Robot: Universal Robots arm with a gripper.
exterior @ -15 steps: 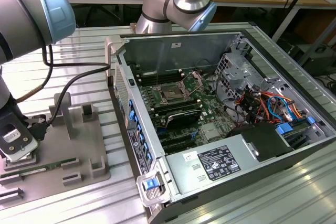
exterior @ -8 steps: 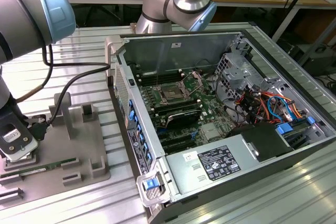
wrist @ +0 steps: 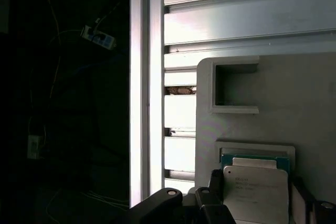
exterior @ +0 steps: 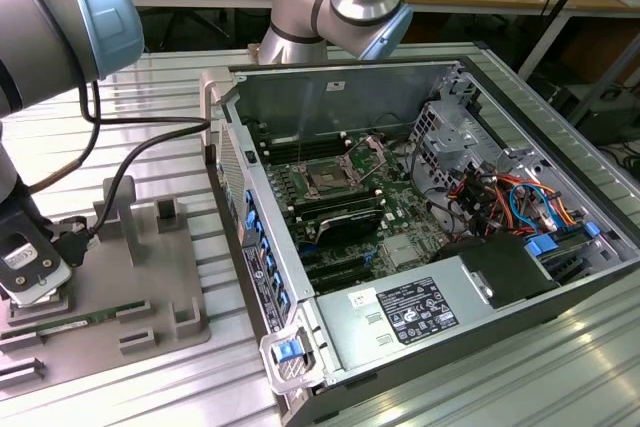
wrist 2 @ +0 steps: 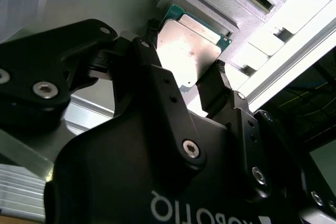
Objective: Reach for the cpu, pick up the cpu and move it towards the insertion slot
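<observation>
The cpu (wrist 2: pixel 190 51) (wrist: pixel 255 198), silvery on top with a thin green rim, lies at the square recess of the grey plastic tray (exterior: pixel 150 287) on the exterior view's left. My gripper (exterior: pixel 30 267) (wrist 2: pixel 184 61) (wrist: pixel 255 184) is down over it, and its black fingers (wrist 2: pixel 216 85) press against two opposite edges of the chip. I cannot tell whether the chip is lifted off the recess. The insertion slot (exterior: pixel 328 179), a dark socket with a metal frame, sits on the green motherboard inside the open computer case (exterior: pixel 470 297), far from the gripper.
A long green memory stick (exterior: pixel 62 327) lies on the tray beside the gripper. A second square recess (wrist: pixel 234 86) and raised posts (exterior: pixel 165 212) stand on the tray. The case's side wall (exterior: pixel 250 237) stands between tray and motherboard. Slatted aluminium table (wrist: pixel 247 19) lies underneath.
</observation>
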